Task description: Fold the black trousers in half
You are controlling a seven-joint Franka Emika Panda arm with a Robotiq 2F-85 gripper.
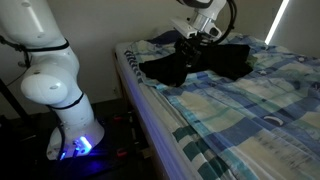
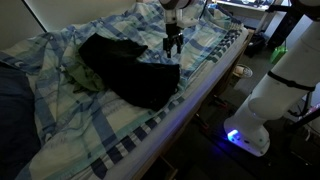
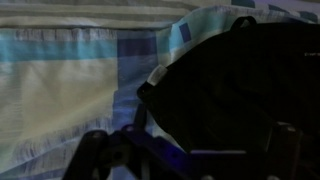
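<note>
Trousers (image 2: 130, 72) lie crumpled in a black heap on the plaid sheet (image 2: 70, 125), toward the sheet's robot-side edge. Pincer (image 2: 173, 48) hangs over the heap's rim, fingers spread wide in the wrist view; contact with cloth cannot be told.

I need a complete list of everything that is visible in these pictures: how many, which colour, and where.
black trousers: one, black, bunched on the bed near its edge, below the gripper
bedsheet: one, blue-and-white plaid, rumpled, covering the bed
green item: one, green, on the sheet touching the trousers; what it is cannot be told
pillow: one, dark blue, at the bed's end
robot arm: one, white, base beside the bed, blue light at its foot
gripper: one, dark, just above the trousers, jaws open
</note>
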